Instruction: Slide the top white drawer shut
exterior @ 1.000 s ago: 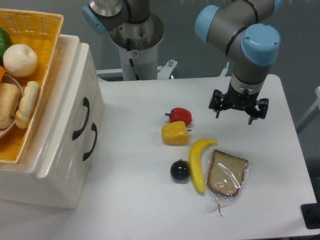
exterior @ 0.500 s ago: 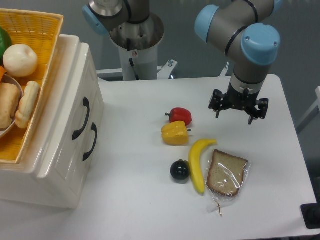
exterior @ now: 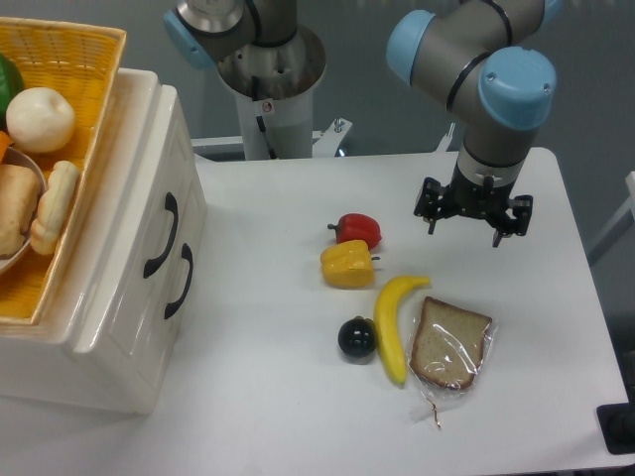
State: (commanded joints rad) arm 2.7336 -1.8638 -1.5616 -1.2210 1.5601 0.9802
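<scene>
The small cream-white chest [exterior: 119, 327] stands at the table's left edge, its front facing right. The top white drawer [exterior: 171, 164] carries a black curved handle [exterior: 162, 236], and its front lies flush with the lower drawer [exterior: 149, 327], which has a matching handle [exterior: 180, 281]. My gripper [exterior: 464, 226] hangs over the right half of the table, far from the chest, pointing down. It is open, with nothing between its fingers.
A yellow basket [exterior: 69, 59] of food rests on top of the chest. On the table lie a red pepper [exterior: 358, 229], a yellow pepper [exterior: 347, 265], a banana [exterior: 393, 325], a dark round fruit [exterior: 356, 337] and wrapped bread [exterior: 450, 346]. The robot base [exterior: 268, 89] stands behind.
</scene>
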